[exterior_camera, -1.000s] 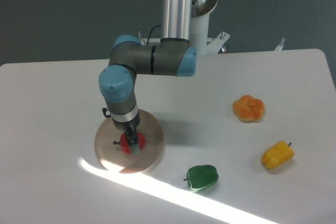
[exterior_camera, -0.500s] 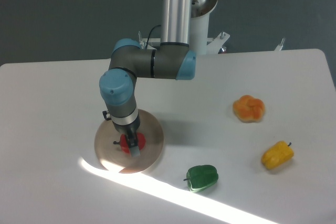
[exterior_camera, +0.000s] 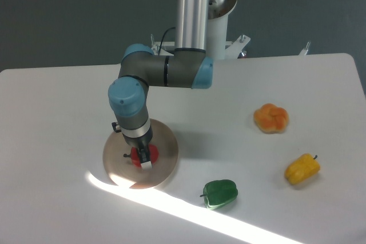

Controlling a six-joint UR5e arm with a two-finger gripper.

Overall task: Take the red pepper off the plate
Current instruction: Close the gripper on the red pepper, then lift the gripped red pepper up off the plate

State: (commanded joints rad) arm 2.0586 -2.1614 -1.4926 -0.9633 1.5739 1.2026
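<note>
The red pepper sits in the middle of the round beige plate, its dark stem pointing left. My gripper reaches straight down over it, its fingers on either side of the pepper and closed against it. The wrist and fingers hide most of the pepper's top. Whether the pepper is off the plate I cannot tell.
A green pepper lies in front of the plate to the right. An orange pepper and a yellow pepper lie at the right side of the white table. A bright band of sunlight crosses the front.
The arm has barely moved and the gripper with the red pepper is in nearly the same place in the picture.
</note>
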